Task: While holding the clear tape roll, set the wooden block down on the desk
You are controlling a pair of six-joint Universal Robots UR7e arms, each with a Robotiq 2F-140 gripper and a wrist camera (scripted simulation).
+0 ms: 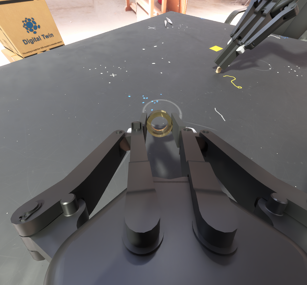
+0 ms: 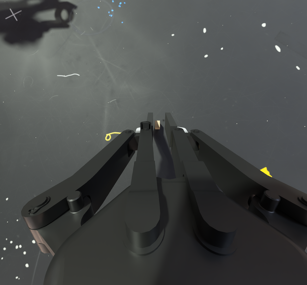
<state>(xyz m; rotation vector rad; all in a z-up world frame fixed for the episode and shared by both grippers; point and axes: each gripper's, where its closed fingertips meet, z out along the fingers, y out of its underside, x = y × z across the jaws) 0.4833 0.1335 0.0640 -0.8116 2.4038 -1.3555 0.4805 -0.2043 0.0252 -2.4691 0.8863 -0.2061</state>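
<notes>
My left gripper (image 1: 159,116) is shut on the clear tape roll (image 1: 150,124), a yellowish ring held upright a little above the dark desk (image 1: 93,110). The small wooden block (image 1: 218,69) stands on the desk at the tip of my right gripper (image 1: 220,65), far right. In the right wrist view the block (image 2: 157,124) sits between the fingers of the right gripper (image 2: 159,116). It is close to the left finger, with a clear gap to the right finger. The right gripper is narrowly open.
A cardboard box (image 1: 28,22) stands beyond the desk's left edge. A yellow square mark (image 1: 215,48) and a yellow squiggle (image 1: 232,81) lie near the block. Two small metal slivers (image 1: 167,21) lie near the far edge. Wooden furniture stands behind the desk.
</notes>
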